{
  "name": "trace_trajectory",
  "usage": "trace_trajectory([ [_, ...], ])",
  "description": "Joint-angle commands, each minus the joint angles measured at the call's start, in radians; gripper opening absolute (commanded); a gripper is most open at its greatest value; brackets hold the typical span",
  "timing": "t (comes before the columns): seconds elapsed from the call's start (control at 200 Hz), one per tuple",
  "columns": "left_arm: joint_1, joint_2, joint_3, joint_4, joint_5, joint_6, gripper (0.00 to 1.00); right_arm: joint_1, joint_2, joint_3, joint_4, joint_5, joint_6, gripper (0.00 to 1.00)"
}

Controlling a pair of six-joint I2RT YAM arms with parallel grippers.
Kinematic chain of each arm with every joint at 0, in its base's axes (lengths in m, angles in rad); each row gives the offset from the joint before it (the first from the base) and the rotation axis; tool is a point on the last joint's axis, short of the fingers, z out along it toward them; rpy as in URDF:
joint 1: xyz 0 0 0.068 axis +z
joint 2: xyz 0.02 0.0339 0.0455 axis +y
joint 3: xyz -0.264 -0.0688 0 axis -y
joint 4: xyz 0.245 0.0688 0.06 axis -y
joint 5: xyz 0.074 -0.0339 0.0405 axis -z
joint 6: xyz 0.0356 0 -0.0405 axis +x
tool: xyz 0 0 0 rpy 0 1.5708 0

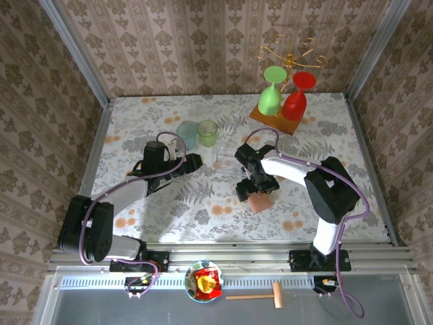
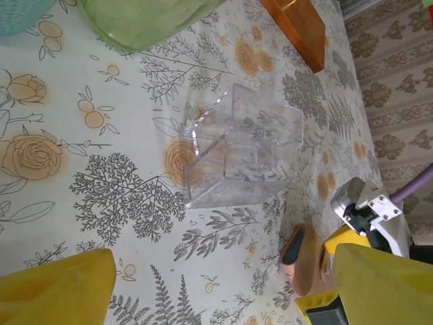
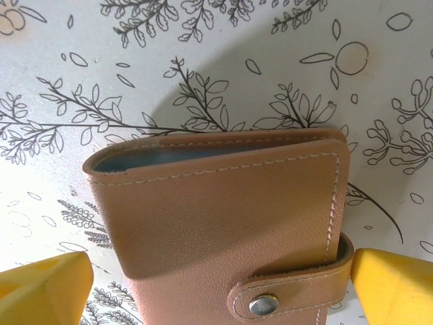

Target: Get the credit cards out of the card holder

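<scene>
The card holder (image 1: 260, 202) lies snapped shut, right of centre in the overhead view — light, soft leather, probably slick. The right gripper (image 3: 216, 290) straddles it wide open, holding nothing — best pinched across its side edges, clear of the strap (image 3: 291, 298).

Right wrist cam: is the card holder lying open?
No, the card holder is folded shut, with its snap strap fastened across the tan front.
</scene>
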Motion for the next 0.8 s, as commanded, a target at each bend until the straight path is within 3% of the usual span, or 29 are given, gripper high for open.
trace_trajectory([
  [0.0,0.004,-0.022,-0.012,-0.008,-0.008,0.016,0.84,0.001,0.020,-0.003,-0.043,0.006,-0.007,0.99],
  [0.795,0.005,-0.023,-0.001,-0.018,-0.008,0.022,0.84,0.003,0.005,-0.049,-0.030,-0.038,0.037,0.89],
])
